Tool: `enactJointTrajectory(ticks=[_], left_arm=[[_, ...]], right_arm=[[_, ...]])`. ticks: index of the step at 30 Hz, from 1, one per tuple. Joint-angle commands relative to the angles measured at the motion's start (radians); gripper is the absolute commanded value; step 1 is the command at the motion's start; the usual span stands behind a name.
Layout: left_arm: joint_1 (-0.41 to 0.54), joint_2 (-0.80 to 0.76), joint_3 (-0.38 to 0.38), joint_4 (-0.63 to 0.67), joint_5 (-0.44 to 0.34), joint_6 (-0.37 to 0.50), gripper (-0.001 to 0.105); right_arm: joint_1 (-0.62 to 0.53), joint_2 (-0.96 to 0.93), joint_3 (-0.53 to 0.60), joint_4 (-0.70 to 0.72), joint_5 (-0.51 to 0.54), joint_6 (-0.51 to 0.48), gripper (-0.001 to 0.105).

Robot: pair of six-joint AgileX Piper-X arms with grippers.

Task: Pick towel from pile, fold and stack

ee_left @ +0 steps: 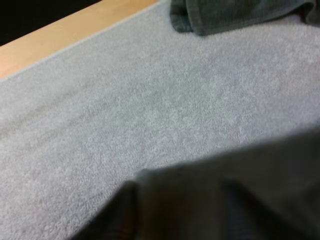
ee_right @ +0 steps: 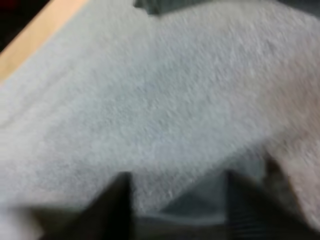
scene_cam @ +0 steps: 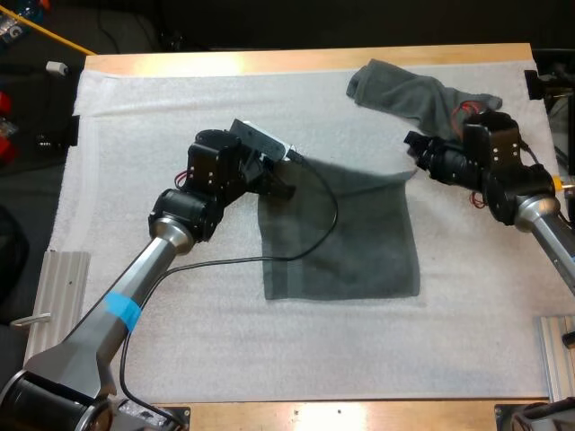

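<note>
Getting ready to fold. Flat towel (scene_cam: 346, 238) lies spread mid mat (scene_cam: 180, 108), far edge up in the air. Left gripper (scene_cam: 286, 184) at its far left corner; grip hidden, cannot tell. Right gripper (scene_cam: 415, 148) at far right corner, fingers (ee_right: 122, 200) apart, towel corner between them. Crumpled towel (scene_cam: 404, 90) lies far right. Next, I think: let go of both corners, let towel drop flat, back away.

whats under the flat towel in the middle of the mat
The flat towel, its far edge up in the air, lies spread on the white mat, which shows all around it. The patch beneath is covered and cannot be seen; the towel's surface shows no bulge.
</note>
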Motion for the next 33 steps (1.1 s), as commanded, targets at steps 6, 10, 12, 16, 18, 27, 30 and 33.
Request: enactJointTrajectory(ticks=[6, 10, 12, 16, 18, 27, 30, 33], left_arm=[[0.0, -0.074, -0.01, 0.063, 0.004, -0.008, 0.064], [0.0, -0.159, -0.01, 0.127, 0.004, -0.008, 0.056], [0.0, -0.198, -0.01, 0.164, 0.004, -0.008, 0.056], [0.0, -0.295, -0.01, 0.277, 0.006, -0.008, 0.056], [0.0, -0.334, -0.01, 0.329, 0.006, -0.008, 0.056], [0.0, -0.511, -0.01, 0.608, 0.11, -0.016, 0.065], [0.0, -0.56, -0.01, 0.697, 0.18, -0.023, 0.065], [-0.002, -0.603, -0.01, 0.786, 0.192, -0.023, 0.065]], right_arm=[[-0.001, -0.064, -0.005, 0.003, -0.042, -0.136, 0.068], [-0.001, -0.141, -0.005, 0.074, -0.042, -0.193, 0.068], [-0.001, -0.176, -0.005, 0.127, -0.042, -0.221, 0.068], [-0.001, -0.263, -0.005, 0.263, -0.041, -0.271, 0.068], [-0.001, -0.303, -0.005, 0.317, -0.038, -0.301, 0.068], [-0.001, -0.494, -0.005, 0.57, -0.038, -0.34, 0.068], [-0.001, -0.554, -0.005, 0.657, -0.038, -0.351, 0.068], [-0.001, -0.621, -0.001, 0.722, -0.037, -0.357, 0.068]])
